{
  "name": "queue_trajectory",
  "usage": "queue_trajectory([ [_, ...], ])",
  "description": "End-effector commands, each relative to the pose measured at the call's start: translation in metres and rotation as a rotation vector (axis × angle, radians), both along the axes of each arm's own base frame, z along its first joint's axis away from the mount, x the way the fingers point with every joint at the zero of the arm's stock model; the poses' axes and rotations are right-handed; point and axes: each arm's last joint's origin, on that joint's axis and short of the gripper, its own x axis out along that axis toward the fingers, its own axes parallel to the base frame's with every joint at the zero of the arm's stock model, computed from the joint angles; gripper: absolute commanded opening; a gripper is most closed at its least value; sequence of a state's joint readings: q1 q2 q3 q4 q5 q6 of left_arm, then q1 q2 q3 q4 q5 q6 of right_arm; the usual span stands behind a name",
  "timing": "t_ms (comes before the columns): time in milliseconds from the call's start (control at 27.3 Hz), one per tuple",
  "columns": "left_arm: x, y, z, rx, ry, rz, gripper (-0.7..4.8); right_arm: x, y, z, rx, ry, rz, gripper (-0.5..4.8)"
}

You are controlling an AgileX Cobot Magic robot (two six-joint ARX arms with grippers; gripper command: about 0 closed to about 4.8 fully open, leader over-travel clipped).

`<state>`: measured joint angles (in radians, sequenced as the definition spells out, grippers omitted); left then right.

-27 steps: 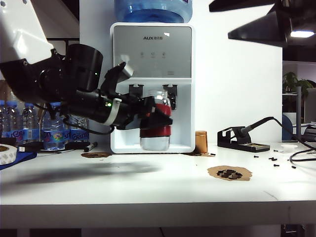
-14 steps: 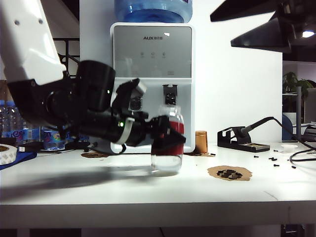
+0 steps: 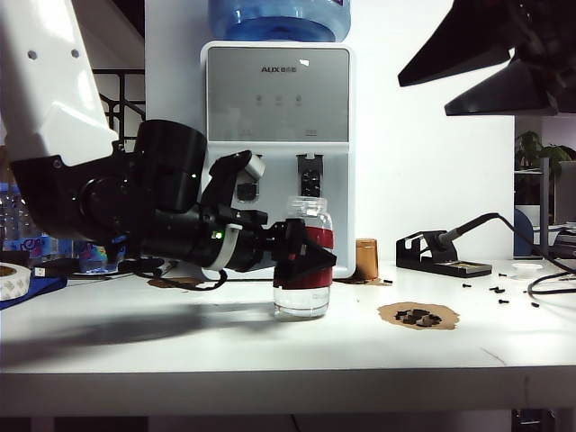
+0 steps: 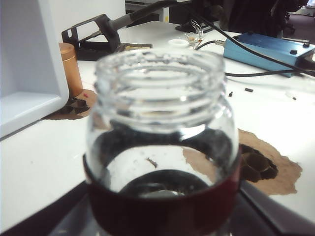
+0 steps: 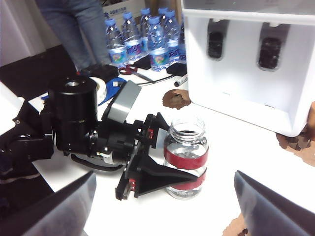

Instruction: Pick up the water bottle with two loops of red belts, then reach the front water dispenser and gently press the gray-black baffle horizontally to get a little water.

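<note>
The water bottle (image 3: pixel 302 270) is a short clear jar with dark red bands. It stands upright on the white table in front of the water dispenser (image 3: pixel 277 90), its base on the tabletop. My left gripper (image 3: pixel 306 261) reaches in from the left and is shut on the water bottle (image 4: pixel 162 128), one finger on each side of its body (image 5: pixel 186 157). The gray-black baffle (image 5: pixel 215 44) sits in its recess behind and above the bottle, apart from it. My right gripper (image 3: pixel 424 98) hangs open high at the right, holding nothing (image 5: pixel 165 174).
The dispenser's left lever (image 3: pixel 310 175) is beside the baffle. A copper cylinder (image 3: pixel 366 258), a soldering iron stand (image 3: pixel 441 252) and a brown patch with dark pieces (image 3: pixel 418 315) lie to the right. Blue-capped bottles (image 5: pixel 147 39) and a tape roll (image 3: pixel 13 281) are at the left.
The left gripper carried the bottle out of the dispenser recess, rightward and down, until it stands on the table. The right gripper's fingers turned a little at the upper right.
</note>
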<state>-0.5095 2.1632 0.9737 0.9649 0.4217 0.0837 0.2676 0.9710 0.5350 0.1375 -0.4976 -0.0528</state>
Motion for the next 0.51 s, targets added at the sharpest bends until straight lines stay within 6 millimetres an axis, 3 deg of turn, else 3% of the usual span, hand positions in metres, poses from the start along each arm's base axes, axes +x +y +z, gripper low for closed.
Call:
queue_trajectory([
  [37,-0.006,0.009,-0.01,0.037,0.024,0.018,-0.04,0.0,0.0,0.001,-0.007,-0.005,0.001,4.79],
  [330,-0.01,0.012,-0.018,0.073,0.062,0.014,-0.04,-0.003,-0.003,0.004,-0.052,-0.038,-0.061,4.79],
  [513,-0.012,0.013,-0.036,0.127,0.088,0.004,-0.04,-0.006,-0.004,0.008,-0.053,-0.065,-0.065,4.79],
])
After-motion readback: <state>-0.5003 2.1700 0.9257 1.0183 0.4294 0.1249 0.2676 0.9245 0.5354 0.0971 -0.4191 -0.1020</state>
